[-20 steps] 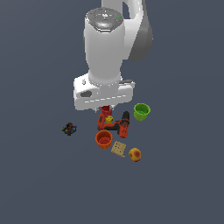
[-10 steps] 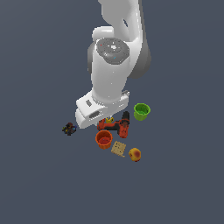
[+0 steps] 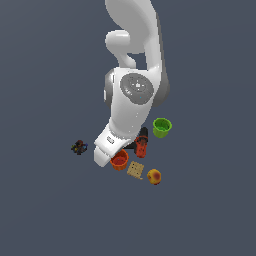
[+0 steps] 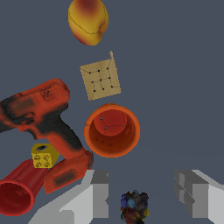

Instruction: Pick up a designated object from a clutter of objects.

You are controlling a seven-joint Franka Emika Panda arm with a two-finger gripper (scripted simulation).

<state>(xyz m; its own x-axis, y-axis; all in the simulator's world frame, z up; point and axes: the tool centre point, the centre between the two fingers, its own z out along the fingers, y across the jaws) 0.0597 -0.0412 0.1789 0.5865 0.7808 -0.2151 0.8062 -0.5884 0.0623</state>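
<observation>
The designated object, an orange tapered cup, stands upright, mouth toward the wrist camera; it also shows in the exterior view as the orange cup just beside the arm's hand. My gripper is open and empty, its two grey fingers apart, with the cup just beyond the gap. The clutter around the cup holds a red-black power drill, a tan square cracker, a yellow-red fruit, a smaller red cup and a small dark toy seen between the fingers.
A small yellow dice-like block lies against the drill's handle. A lime-green cup stands toward the exterior view's right, apart from the rest. The dark toy sits alone at the exterior view's left. The arm's body hides part of the drill.
The arm has leaned down and toward the exterior view's left, bringing its hand low beside the orange cup. The objects have not moved.
</observation>
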